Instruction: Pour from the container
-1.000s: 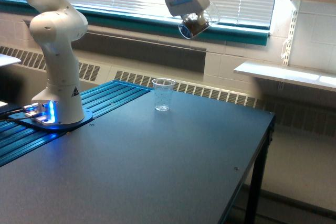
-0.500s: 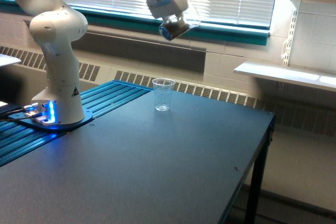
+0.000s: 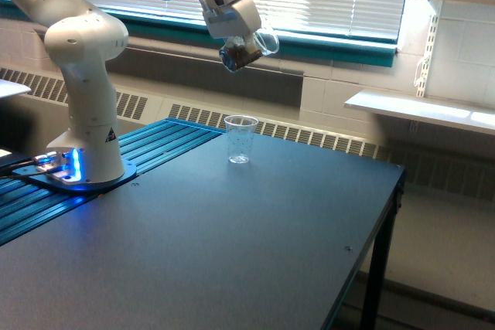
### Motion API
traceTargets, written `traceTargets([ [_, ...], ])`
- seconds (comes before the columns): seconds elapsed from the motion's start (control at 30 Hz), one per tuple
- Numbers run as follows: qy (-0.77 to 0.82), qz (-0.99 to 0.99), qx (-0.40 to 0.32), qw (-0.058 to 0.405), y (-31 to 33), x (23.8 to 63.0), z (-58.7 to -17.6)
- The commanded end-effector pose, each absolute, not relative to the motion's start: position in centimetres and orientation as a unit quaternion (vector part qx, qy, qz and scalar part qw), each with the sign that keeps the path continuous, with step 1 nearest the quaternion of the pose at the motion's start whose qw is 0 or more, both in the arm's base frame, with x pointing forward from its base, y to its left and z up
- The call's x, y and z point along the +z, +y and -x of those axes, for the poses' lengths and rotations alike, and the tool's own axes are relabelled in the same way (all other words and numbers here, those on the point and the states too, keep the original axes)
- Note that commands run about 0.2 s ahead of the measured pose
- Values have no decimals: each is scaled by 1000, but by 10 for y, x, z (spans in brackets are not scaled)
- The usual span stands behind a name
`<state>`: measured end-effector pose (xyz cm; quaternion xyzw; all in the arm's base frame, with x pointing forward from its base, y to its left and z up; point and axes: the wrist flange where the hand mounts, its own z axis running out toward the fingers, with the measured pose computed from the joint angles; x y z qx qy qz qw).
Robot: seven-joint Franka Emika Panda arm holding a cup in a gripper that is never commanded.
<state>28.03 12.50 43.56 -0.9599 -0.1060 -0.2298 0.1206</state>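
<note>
My gripper (image 3: 241, 51) hangs high over the table's far side, shut on the container (image 3: 254, 46), a clear rounded vessel tipped on its side with something dark inside. A small clear tapered cup (image 3: 240, 139) stands upright on the dark table (image 3: 232, 253), well below the gripper and almost straight under it. The container is well clear of the cup, with a wide air gap between them.
The white arm base (image 3: 87, 113) stands at the exterior view's left on a blue ribbed plate (image 3: 155, 141). The table's edge (image 3: 371, 253) drops off at the right. Behind are window blinds, a teal sill and a white shelf (image 3: 418, 110).
The gripper with the container has swung towards the exterior view's left and slightly down, from right of the cup to nearly above it. The cup has not moved.
</note>
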Motion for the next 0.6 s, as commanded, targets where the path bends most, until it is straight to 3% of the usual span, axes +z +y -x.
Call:
traceTargets([
  [0.03, -110, 964, -217, 110, 129, 423, -270],
  [0.6, -122, 966, -203, 104, 143, 416, -258],
])
